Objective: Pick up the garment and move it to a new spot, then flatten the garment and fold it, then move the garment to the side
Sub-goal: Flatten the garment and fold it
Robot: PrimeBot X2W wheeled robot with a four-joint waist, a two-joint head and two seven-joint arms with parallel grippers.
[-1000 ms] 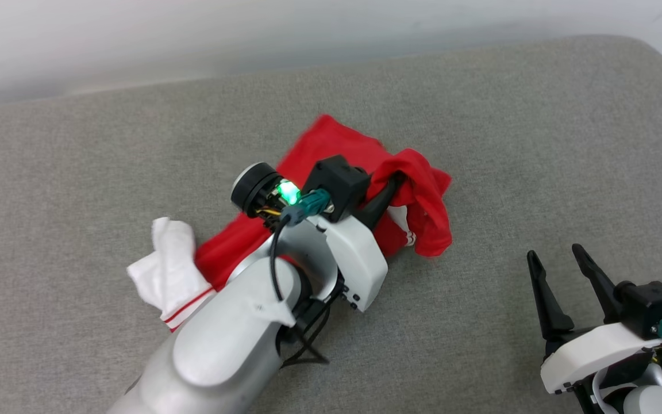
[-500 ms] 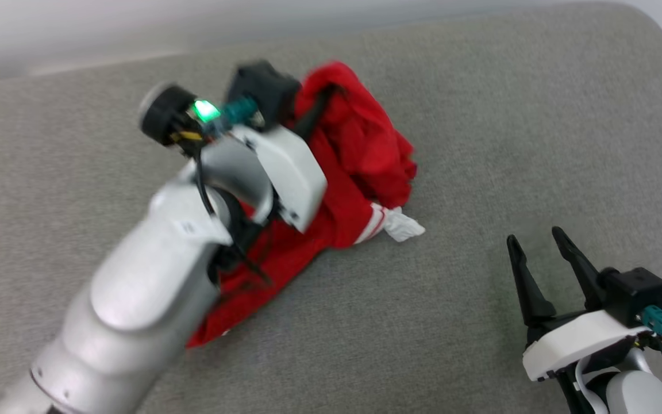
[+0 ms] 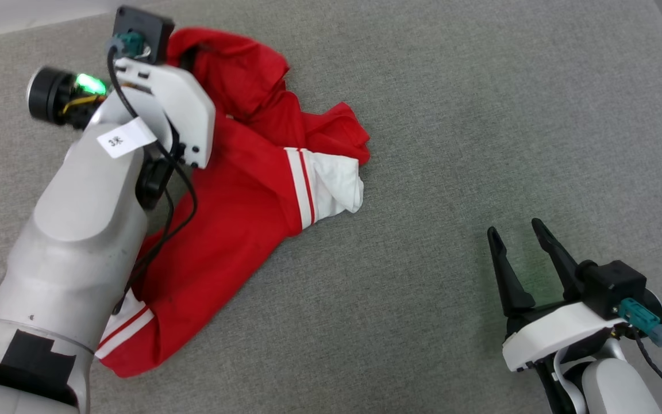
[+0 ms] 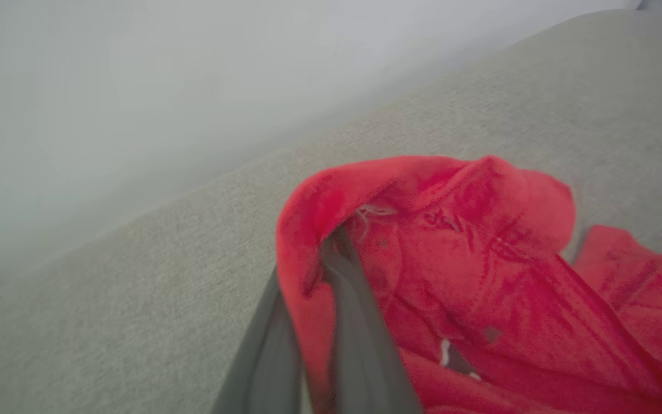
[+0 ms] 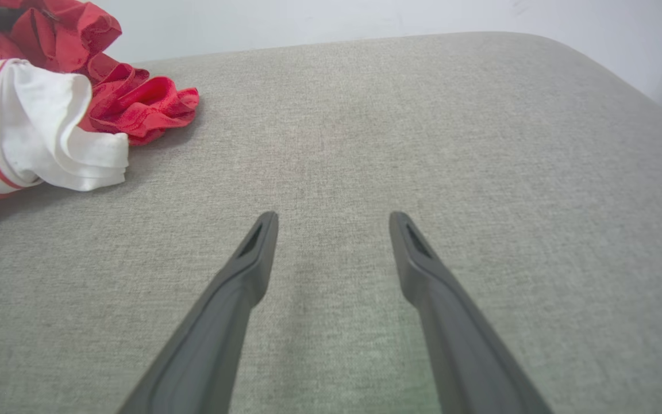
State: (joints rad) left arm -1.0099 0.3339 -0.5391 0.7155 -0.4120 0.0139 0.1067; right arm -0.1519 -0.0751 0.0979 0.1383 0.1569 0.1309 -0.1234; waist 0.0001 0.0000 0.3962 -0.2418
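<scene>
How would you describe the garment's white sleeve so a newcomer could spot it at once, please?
On the grey padded surface, the crumpled red garment lies toward the left. Its white sleeve juts from the garment's right edge, on the side facing the right gripper. It is a puffed white flap edged with red-and-white stripes, amid plain red cloth.

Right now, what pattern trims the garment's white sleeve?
Striped trim, red and white; best in head view.

Bare room — padded surface (image 3: 480, 115), pale wall (image 5: 308, 17)
</scene>
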